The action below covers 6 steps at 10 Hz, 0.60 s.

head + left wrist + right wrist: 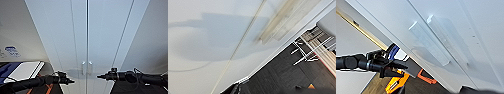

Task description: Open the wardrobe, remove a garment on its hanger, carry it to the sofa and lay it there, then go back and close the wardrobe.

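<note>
The wardrobe [87, 37] is seen shut at frame centre, its 2 handles [86, 68] flanked low by the left gripper [71, 81] and right gripper [98, 76]; finger spread cannot be told. Slim handles could be missed.

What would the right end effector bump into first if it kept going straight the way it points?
Probably the left end effector, which faces it across the closed wardrobe doors. The two handles sit just above that line, though depth is hard to judge.
</note>
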Available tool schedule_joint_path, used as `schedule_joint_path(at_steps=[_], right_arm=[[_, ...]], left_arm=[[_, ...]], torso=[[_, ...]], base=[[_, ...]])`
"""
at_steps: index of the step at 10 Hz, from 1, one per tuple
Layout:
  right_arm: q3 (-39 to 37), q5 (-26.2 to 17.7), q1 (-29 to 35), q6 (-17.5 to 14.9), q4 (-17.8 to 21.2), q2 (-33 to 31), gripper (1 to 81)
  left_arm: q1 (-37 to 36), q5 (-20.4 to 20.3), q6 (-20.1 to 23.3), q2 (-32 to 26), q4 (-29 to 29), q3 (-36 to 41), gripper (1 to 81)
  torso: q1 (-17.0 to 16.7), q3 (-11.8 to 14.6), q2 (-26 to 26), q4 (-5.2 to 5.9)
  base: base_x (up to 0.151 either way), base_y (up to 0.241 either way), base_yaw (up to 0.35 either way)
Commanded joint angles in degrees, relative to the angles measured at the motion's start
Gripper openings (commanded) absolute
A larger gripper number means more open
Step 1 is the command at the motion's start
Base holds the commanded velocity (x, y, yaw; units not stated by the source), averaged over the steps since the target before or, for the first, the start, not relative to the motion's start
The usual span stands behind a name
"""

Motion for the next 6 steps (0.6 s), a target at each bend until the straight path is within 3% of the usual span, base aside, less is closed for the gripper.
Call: schedule_joint_path(at_steps=[1,3,6], right_arm=[[-2.2,-0.2,10.4,0.3,0.9,2.9,81.1],[-5.4,-6.0,12.1,1.1,0.3,7.2,81.1],[-11.2,-5.7,13.0,2.5,0.3,11.8,81.1]], left_arm=[[-9.1,-1.6,-1.2,0.6,-1.0,0.5,81.1],[-9.5,-1.4,-1.2,2.5,-0.8,0.1,81.1],[-9.5,-1.5,-1.2,4.0,-0.4,-1.7,81.1]], torso=[[0.0,0.0,0.0,0.00],[0.0,0.0,0.0,0.00],[0.0,0.0,0.0,0.00]], base=[[0.000,0.000,0.000],[0.000,0.000,0.000],[0.000,0.000,0.000]])
